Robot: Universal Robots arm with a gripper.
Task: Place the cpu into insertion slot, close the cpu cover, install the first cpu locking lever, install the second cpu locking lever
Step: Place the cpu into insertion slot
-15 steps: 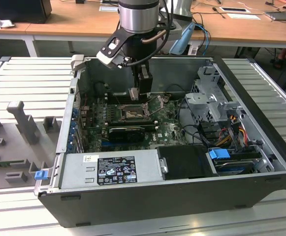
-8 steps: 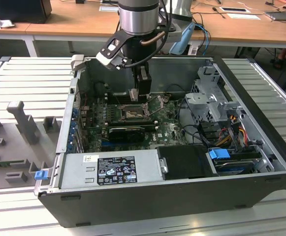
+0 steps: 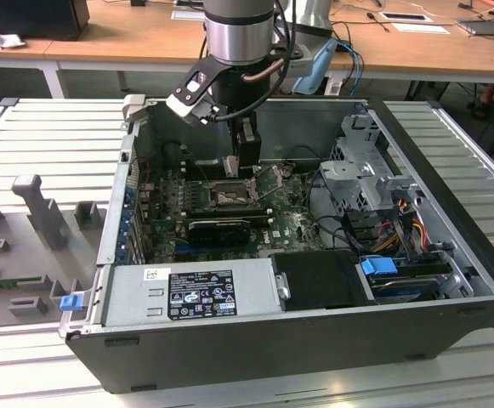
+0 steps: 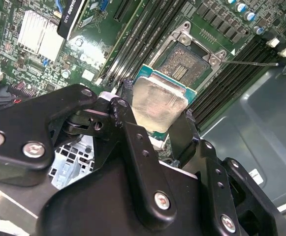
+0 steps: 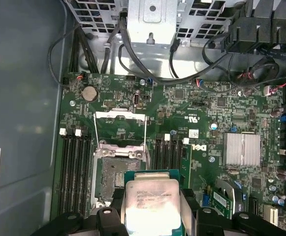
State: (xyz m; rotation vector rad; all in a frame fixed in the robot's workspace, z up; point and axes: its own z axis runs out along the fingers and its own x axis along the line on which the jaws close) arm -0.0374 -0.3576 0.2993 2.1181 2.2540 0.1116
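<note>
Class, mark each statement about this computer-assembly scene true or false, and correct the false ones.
1. The gripper grips the cpu between its fingers. True.
2. The cpu is seated in the insertion slot. False: the cpu is in the gripper, and the slot's contact field lies bare.
3. The slot is set in a blue board. False: the motherboard is green.
4. The computer case is open, its inside exposed. True.
</note>
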